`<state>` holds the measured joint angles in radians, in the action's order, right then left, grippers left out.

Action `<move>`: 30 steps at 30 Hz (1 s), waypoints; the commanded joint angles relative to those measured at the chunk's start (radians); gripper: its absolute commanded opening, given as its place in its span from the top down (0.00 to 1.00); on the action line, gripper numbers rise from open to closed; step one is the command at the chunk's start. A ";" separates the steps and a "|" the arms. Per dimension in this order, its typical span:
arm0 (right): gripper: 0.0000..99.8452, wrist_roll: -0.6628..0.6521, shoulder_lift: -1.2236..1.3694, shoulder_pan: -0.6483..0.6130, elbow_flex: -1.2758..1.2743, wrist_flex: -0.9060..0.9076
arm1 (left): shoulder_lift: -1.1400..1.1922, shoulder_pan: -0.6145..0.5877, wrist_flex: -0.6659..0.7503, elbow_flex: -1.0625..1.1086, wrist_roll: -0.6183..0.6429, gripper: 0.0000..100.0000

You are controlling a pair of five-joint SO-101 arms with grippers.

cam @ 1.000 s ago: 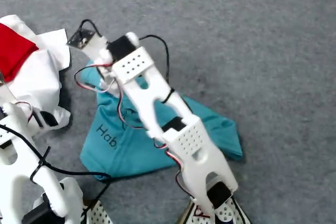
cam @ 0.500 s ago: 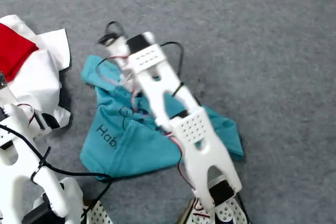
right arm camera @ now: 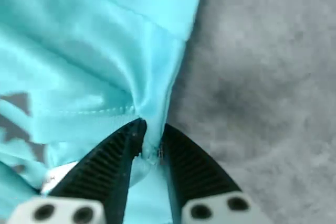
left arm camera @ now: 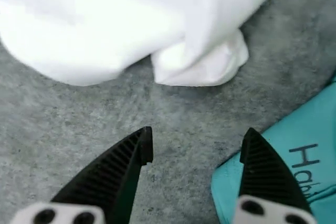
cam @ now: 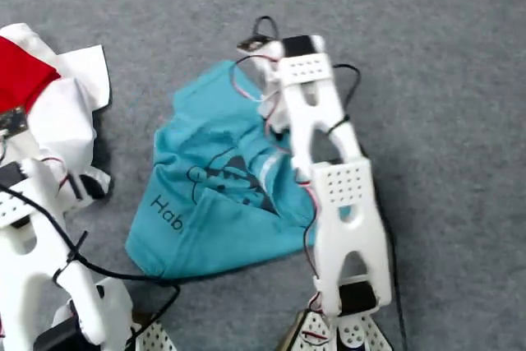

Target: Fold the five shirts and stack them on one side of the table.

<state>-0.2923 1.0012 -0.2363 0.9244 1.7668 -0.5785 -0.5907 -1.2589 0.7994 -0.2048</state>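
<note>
- Found the right pincer [right arm camera: 150, 130] pressed together on a bunched fold of the teal shirt [cam: 215, 203], with the cloth squeezed between the two black fingers [right arm camera: 113, 156] right at their tips
- Saw teal cloth spreading away from that pinch on one side of the pincer and beneath it, and bare grey table [cam: 436, 80] on the other side
- From the high view, placed the pinch at the far edge of the teal shirt, with the rest of the shirt lying rumpled back towards the arm's base and out to the left of it, dark print facing up
- Noted the right arm stretched over the shirt's right-hand part, hiding the cloth there
- Found the left pincer [left arm camera: 199, 132] spread wide above bare table
- Saw a white shirt [left arm camera: 105, 19] heaped just ahead of its fingertips and apart from them, with one small folded corner poking out nearest the pincer
- Saw a corner of the teal shirt beside and partly under one of the left pincer's fingers; could not tell whether it touched
- From above, placed a red cloth [cam: 20, 76] on the white heap, on its side away from the teal shirt, by the table's left edge
- Saw the teal shirt and the white heap lying apart, with a strip of table between them in front of the left pincer
</note>
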 commanded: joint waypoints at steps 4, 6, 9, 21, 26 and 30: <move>1.00 -0.087 -0.070 0.194 -0.094 0.020 | -0.021 0.187 0.034 -0.011 0.135 0.73; 1.00 -0.115 -0.110 0.240 -0.136 0.020 | -0.019 0.250 0.064 -0.006 0.173 0.73; 1.00 -0.160 -0.160 0.306 -0.188 0.017 | -0.019 0.344 0.101 -0.014 0.219 0.73; 1.00 -0.364 -0.180 0.512 -0.331 0.017 | -0.018 0.586 0.133 0.051 0.272 0.73; 0.95 -0.422 -0.182 0.530 -0.364 0.017 | -0.018 0.583 0.133 0.097 0.265 0.73; 0.79 -0.422 -0.211 0.524 -0.357 0.018 | -0.018 0.583 0.133 0.118 0.265 0.73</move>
<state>-0.7004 0.8800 0.2670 0.5623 1.7699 -0.5800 -0.0153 -1.1362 0.9175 0.0606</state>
